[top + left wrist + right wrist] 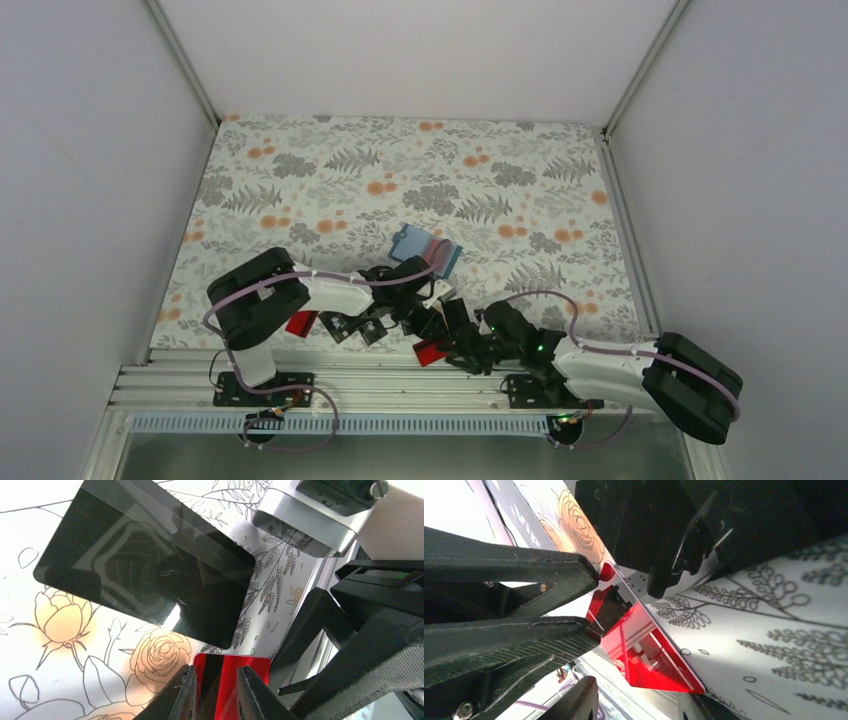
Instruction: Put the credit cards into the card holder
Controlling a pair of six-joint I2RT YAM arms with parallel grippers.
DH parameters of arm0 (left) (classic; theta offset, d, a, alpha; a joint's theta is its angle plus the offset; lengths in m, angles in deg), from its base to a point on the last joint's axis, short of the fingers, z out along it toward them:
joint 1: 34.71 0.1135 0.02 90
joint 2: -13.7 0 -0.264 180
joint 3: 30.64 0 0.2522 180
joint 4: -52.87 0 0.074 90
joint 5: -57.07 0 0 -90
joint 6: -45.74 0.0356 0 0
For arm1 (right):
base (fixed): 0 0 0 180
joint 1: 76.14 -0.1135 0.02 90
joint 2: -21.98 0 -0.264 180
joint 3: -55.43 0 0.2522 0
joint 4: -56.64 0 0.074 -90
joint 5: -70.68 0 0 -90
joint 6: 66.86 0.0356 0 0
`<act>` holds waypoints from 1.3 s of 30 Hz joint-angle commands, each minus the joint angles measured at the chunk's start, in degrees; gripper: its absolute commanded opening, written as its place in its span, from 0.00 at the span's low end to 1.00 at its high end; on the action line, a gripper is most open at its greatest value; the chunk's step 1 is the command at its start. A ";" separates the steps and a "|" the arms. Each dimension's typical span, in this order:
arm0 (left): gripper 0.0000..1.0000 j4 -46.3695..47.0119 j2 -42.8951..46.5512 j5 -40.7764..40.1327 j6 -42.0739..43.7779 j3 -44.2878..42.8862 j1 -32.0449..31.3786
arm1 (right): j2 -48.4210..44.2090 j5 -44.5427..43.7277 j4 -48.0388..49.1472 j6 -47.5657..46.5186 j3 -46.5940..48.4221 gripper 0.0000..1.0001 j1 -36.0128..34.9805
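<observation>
The teal card holder [428,248] lies open on the floral cloth beyond both arms. Red and black cards lie at the table's front edge. My left gripper [424,318] is low over a red card [230,666], its tips [215,692] a narrow gap apart and resting on or just above the card's face. A black card [145,570] lies just beyond it. My right gripper [463,350] is open. In the right wrist view its fingers [584,700] stand wide on either side of the same red card [659,660], which sticks out past the table edge.
Another red card [300,322] and two black cards [340,326] lie left of the grippers by the front edge. The aluminium rail [380,375] runs just below the cloth. The two grippers almost touch each other. White walls close in the sides.
</observation>
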 commanded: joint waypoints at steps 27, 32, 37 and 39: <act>0.21 -2.51 -4.80 3.77 -0.35 2.13 -1.85 | -5.23 -10.08 -0.60 -0.83 0.86 0.36 -0.02; 0.21 -2.12 -4.98 3.80 -0.38 2.25 -1.82 | -5.69 -9.64 -2.35 -1.26 1.90 0.35 -0.04; 0.21 -1.87 -5.25 3.80 -0.53 2.22 -1.88 | -6.74 -10.04 -3.95 -1.51 2.62 0.35 -0.07; 0.20 -1.63 -5.37 3.88 -0.55 2.28 -1.87 | -6.93 -9.89 -3.95 -1.44 2.71 0.35 -0.10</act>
